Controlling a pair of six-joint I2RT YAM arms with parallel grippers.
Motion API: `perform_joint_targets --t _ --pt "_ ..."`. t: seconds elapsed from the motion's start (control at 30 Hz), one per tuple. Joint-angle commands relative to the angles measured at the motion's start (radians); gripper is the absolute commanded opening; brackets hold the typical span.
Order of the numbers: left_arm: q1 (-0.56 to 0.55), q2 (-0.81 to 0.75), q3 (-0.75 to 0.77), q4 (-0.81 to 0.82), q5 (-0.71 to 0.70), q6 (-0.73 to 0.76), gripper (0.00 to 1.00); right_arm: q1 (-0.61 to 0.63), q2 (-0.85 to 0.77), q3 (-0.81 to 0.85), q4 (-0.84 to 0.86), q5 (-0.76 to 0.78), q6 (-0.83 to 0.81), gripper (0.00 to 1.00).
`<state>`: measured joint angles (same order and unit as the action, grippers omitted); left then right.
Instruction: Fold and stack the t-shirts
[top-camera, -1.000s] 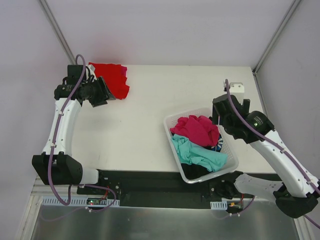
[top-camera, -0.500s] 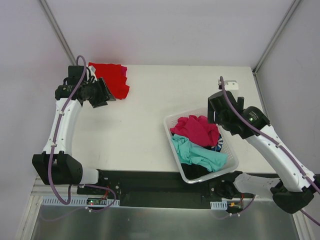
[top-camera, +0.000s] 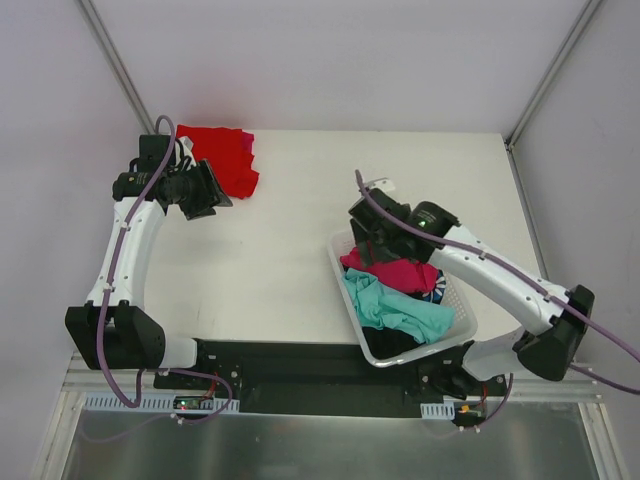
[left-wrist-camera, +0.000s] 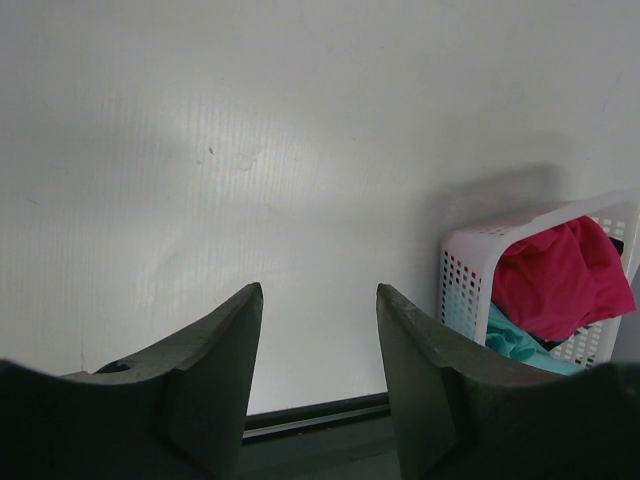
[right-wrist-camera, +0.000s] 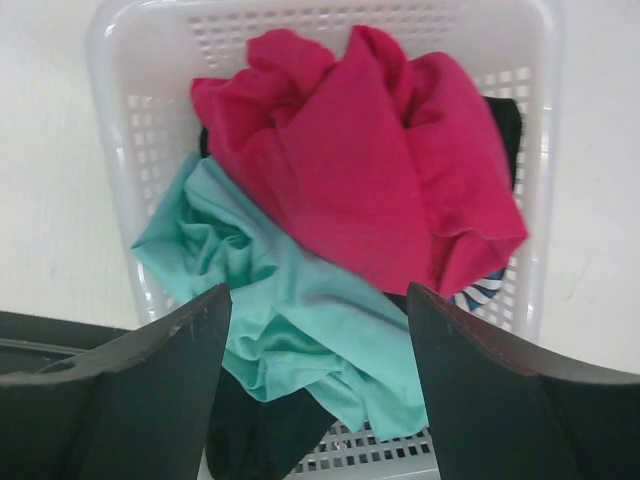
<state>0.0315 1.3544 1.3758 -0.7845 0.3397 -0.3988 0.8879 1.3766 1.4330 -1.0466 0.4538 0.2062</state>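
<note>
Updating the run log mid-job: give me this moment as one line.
left gripper open, empty, near red shirt | right gripper open above basket | magenta shirt topmost, overlapping teal shirt

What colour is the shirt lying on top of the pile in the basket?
The top shirt is magenta-pink; it shows best in the right wrist view.

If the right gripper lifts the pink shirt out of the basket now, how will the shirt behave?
The pink shirt lies crumpled in soft folds, so it will probably hang limp and unfurl. It overlaps the teal shirt, which might drag along. The basket looks light and could shift.
</note>
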Motion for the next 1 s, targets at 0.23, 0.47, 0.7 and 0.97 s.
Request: perform_joint_targets --t 0.23,0.47,0.7,0.97 --pt "-0.012 -0.008 -0.004 0.007 0.002 0.018 0.49 0.232 0.257 0.15 -0.012 -0.027 0.119 0.74" --pt "-0.012 -0.017 -0.011 0.007 -0.001 0.025 0.5 0.275 0.323 0.152 0.002 -0.04 0.147 0.74" --pt "-0.013 -0.015 -0.014 0.008 0.004 0.028 0.5 0.257 0.331 0.106 0.043 -0.064 0.118 0.74" --pt "-0.013 -0.026 -0.012 -0.004 -0.007 0.041 0.5 0.189 0.352 0.0 0.177 -0.196 0.116 0.73"
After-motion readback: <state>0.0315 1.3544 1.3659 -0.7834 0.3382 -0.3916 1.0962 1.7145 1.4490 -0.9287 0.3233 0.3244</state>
